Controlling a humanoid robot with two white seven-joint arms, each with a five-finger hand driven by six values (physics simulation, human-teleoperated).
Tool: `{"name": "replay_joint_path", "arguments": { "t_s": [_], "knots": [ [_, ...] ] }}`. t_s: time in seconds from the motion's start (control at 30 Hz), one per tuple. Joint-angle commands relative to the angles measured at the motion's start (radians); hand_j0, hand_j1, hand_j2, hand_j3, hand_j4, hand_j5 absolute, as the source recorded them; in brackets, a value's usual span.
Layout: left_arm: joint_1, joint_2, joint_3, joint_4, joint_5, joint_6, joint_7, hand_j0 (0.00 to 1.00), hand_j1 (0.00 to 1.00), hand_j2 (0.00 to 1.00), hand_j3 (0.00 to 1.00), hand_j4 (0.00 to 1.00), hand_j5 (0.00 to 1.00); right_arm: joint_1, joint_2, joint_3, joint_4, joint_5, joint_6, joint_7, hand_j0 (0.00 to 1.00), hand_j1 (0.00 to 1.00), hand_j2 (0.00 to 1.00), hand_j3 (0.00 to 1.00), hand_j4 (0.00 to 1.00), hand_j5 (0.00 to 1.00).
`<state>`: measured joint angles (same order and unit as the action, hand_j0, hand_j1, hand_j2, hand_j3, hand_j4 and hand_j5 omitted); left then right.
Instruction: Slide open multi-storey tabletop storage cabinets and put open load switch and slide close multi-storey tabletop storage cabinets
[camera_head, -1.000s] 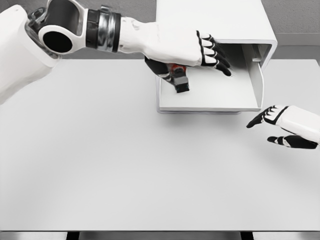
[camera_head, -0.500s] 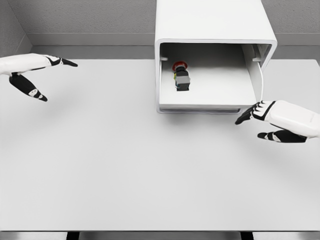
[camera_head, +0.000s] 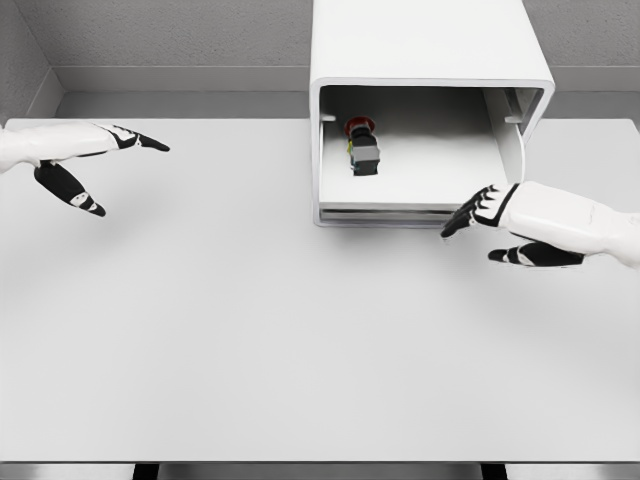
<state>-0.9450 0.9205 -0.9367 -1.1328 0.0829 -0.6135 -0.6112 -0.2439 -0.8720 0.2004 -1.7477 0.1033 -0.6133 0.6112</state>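
We see the load switch (camera_head: 363, 148) lying inside the open drawer (camera_head: 420, 205) of the cabinet (camera_head: 425, 45), at about 10 o'clock from the right hand (camera_head: 505, 225) and apart from it. This hand is released, fingertips at the drawer front. The left hand (camera_head: 75, 160), also released, hovers far at 9 o'clock over the table (camera_head: 300, 340).

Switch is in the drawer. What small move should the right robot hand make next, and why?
Probably press the right robot hand forward against the drawer front edge to slide it shut: the load switch lies inside, the left robot hand is clear.
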Motion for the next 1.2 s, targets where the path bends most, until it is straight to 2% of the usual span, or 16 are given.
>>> {"name": "replay_joint_path", "arguments": {
  "t_s": [0.0, 0.2, 0.47, 0.57, 0.63, 0.73, 0.8, 0.87, 0.97, 1.07, 1.1, 1.17],
  "knots": [
    [0.0, 0.001, 0.001, -0.001, -0.002, 0.003, 0.0, 1.0, 1.0, 1.0, 1.0, 1.0, 1.0, -0.003, 0.001, 0.042, 0.01, -0.004, 0.002, 0.0, 0.74, 0.74, 0.74, 0.74, 0.74, 0.74],
    [-0.003, 0.004, 0.001, -0.001, -0.011, 0.003, 0.0, 1.0, 1.0, 1.0, 1.0, 1.0, 1.0, -0.124, 0.025, 0.148, 0.108, -0.002, 0.002, 0.0, 0.74, 0.74, 0.74, 0.74, 0.74, 0.74],
    [-0.003, 0.004, 0.001, 0.001, -0.028, 0.003, 0.0, 1.0, 1.0, 1.0, 1.0, 1.0, 1.0, -0.141, 0.025, 0.128, 0.111, -0.013, 0.002, 0.0, 0.75, 0.75, 0.75, 0.75, 0.75, 0.75],
    [-0.003, 0.004, 0.001, 0.001, -0.028, 0.003, 0.0, 1.0, 1.0, 1.0, 1.0, 1.0, 1.0, -0.137, 0.018, 0.018, 0.109, -0.068, 0.002, 0.0, 0.76, 0.76, 0.76, 0.76, 0.76, 0.76],
    [-0.003, 0.004, 0.001, 0.001, -0.029, 0.003, 0.0, 1.0, 1.0, 1.0, 1.0, 1.0, 1.0, -0.14, 0.019, -0.016, 0.103, -0.082, 0.002, 0.0, 0.76, 0.76, 0.76, 0.76, 0.76, 0.76],
    [-0.003, 0.004, 0.001, -0.001, -0.029, 0.003, 0.0, 1.0, 1.0, 1.0, 1.0, 1.0, 1.0, -0.126, 0.011, -0.013, 0.051, -0.082, 0.002, 0.0, 0.76, 0.76, 0.76, 0.76, 0.76, 0.76],
    [-0.003, 0.008, 0.001, -0.001, -0.029, 0.003, 0.0, 1.0, 1.0, 1.0, 1.0, 1.0, 1.0, -0.091, -0.039, -0.012, -0.006, -0.079, 0.002, 0.0, 0.75, 0.75, 0.75, 0.75, 0.75, 0.75],
    [-0.003, 0.009, 0.001, -0.001, -0.029, 0.003, 0.0, 1.0, 1.0, 1.0, 1.0, 1.0, 1.0, -0.08, -0.076, -0.016, -0.01, -0.079, 0.002, 0.0, 0.73, 0.73, 0.73, 0.73, 0.73, 0.73],
    [-0.003, 0.009, 0.001, -0.001, -0.029, 0.003, 0.0, 1.0, 1.0, 1.0, 1.0, 1.0, 1.0, -0.078, -0.078, -0.019, -0.012, -0.08, 0.002, 0.0, 0.71, 0.71, 0.71, 0.71, 0.71, 0.71],
    [-0.003, 0.011, 0.001, -0.001, -0.029, 0.003, 0.0, 1.0, 1.0, 1.0, 1.0, 1.0, 1.0, -0.019, -0.087, -0.01, -0.012, -0.073, 0.002, 0.0, 0.71, 0.71, 0.71, 0.71, 0.71, 0.71],
    [-0.003, 0.011, 0.001, -0.001, -0.029, 0.003, 0.0, 1.0, 1.0, 1.0, 1.0, 1.0, 1.0, 0.006, -0.088, -0.006, -0.012, -0.04, 0.002, 0.0, 0.71, 0.71, 0.71, 0.71, 0.71, 0.71],
    [-0.003, 0.011, 0.001, -0.001, -0.029, 0.003, 0.0, 1.0, 1.0, 1.0, 1.0, 1.0, 1.0, 0.003, -0.088, 0.048, -0.012, 0.018, 0.002, 0.0, 0.71, 0.71, 0.71, 0.71, 0.71, 0.71]
  ]
}}
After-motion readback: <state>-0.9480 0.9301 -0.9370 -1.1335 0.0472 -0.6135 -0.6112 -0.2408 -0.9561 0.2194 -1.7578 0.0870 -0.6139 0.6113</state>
